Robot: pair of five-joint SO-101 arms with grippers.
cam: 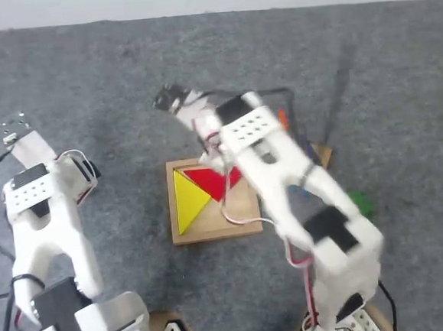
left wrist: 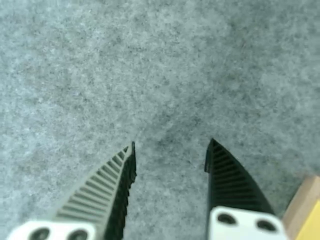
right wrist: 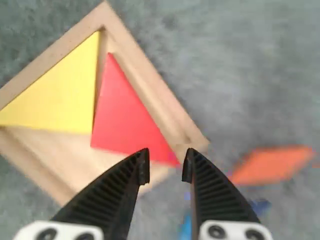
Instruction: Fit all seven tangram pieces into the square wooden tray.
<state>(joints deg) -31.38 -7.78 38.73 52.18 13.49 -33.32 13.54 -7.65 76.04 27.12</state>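
The square wooden tray (cam: 242, 214) lies mid-table and holds a yellow triangle (cam: 187, 199) and a red triangle (cam: 213, 180) side by side. My right arm leans over the tray's far right part. In the right wrist view my right gripper (right wrist: 165, 167) hangs slightly open and empty over the red triangle (right wrist: 125, 120) near the tray's rim (right wrist: 150, 75), beside the yellow triangle (right wrist: 60, 100). My left gripper (left wrist: 170, 155) is open and empty over bare carpet left of the tray, whose corner (left wrist: 300, 205) shows. From above, my left gripper (cam: 15, 132) sits at the far left.
Loose pieces lie right of the tray: an orange parallelogram (right wrist: 270, 162), a blue piece (right wrist: 250, 207), a green piece (cam: 358, 201) and a tan piece (cam: 324, 156), partly hidden by my right arm. Grey carpet covers the table.
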